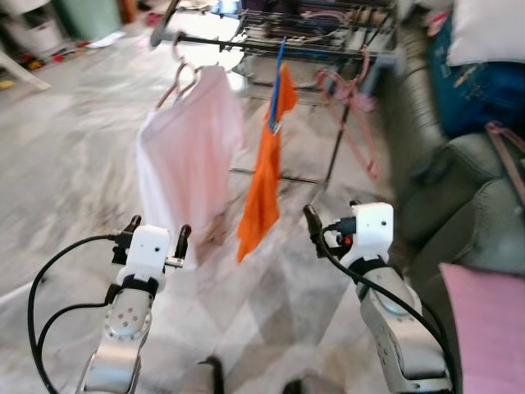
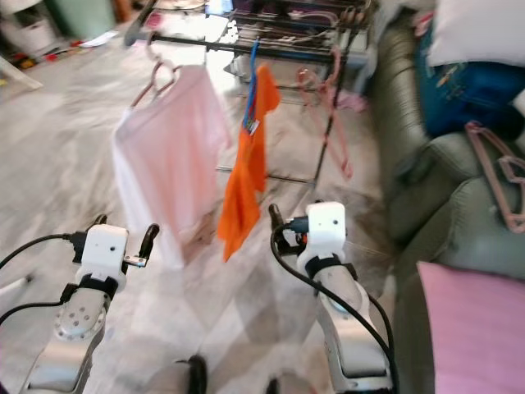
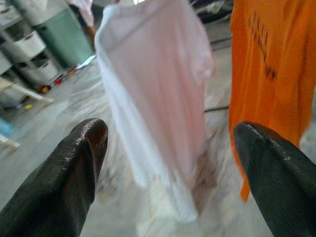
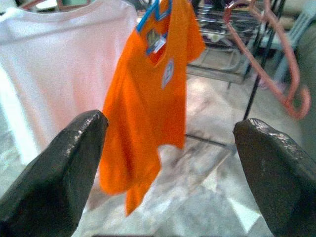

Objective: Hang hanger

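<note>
Both end effectors (image 1: pixel 157 233) (image 2: pixel 287 226) open, empty; right wrist shows pink hanger (image 4: pixel 266 54).

Both head eyes look forward and down from above the two raised arms, over pale marble floor (image 1: pixel 74 164), toward a dark metal drying rack (image 1: pixel 312 37). Each wrist camera looks out between its own parted black fingers (image 3: pixel 64 173), far closer; all views share the pale pink shirt (image 1: pixel 193 156) and orange shirt (image 4: pixel 148 98).
</note>
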{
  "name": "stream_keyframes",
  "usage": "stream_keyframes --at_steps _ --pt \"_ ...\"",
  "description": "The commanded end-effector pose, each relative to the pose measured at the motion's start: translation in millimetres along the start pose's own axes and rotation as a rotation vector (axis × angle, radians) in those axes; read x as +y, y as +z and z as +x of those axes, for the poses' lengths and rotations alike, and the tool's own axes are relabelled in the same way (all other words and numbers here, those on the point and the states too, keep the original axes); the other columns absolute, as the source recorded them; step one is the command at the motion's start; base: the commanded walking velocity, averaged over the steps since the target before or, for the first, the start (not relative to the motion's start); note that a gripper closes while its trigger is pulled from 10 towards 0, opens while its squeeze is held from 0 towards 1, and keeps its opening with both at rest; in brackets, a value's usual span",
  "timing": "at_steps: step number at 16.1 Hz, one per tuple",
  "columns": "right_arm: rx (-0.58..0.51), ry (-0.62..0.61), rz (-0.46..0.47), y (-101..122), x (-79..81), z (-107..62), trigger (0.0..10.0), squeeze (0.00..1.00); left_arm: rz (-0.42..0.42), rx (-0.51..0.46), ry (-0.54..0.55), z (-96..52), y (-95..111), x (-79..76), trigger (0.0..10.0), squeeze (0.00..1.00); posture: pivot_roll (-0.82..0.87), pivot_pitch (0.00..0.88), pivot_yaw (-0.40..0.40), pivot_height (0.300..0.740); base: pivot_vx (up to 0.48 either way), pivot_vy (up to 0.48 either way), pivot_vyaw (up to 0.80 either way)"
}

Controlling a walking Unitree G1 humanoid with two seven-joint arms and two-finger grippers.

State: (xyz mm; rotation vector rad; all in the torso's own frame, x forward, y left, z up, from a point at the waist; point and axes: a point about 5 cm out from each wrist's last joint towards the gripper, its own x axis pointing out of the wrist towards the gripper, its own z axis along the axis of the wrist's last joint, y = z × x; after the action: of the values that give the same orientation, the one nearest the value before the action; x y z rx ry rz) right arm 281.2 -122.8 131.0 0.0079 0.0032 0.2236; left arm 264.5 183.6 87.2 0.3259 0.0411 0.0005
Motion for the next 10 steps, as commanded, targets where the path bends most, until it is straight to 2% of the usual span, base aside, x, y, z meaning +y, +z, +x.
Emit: stream_keyframes --at_steps 1,3,9,10 --pt "0.011 -0.020 -0.001 -2.4 -5.3 -3.6 10.0 0.00 0.002 0.005 -0.011 -0.9 -0.6 -3.3 10.0 0.00 -0.03 0.190 -0.006 0.740 -0.281 0.000 0.00" --pt "0.012 -0.014 0.003 -2.2 -4.5 -3.7 10.0 0.00 0.001 0.006 -0.012 -1.2 -0.8 -3.0 10.0 0.00 -0.03 0.192 -0.009 0.740 -0.268 0.000 0.00" --pt "0.002 0.019 -0.005 -0.7 -2.3 -4.0 10.0 0.00 -0.035 0.029 -0.010 1.7 -4.1 -4.7 10.0 0.00 -0.03 0.192 -0.009 0.740 0.000 0.000 0.00" --pt "0.000 0.022 -0.005 -0.4 -1.8 -3.9 10.0 0.00 -0.036 0.032 -0.008 2.6 -4.2 -5.0 10.0 0.00 -0.03 0.192 -0.009 0.740 0.000 0.000 0.45"
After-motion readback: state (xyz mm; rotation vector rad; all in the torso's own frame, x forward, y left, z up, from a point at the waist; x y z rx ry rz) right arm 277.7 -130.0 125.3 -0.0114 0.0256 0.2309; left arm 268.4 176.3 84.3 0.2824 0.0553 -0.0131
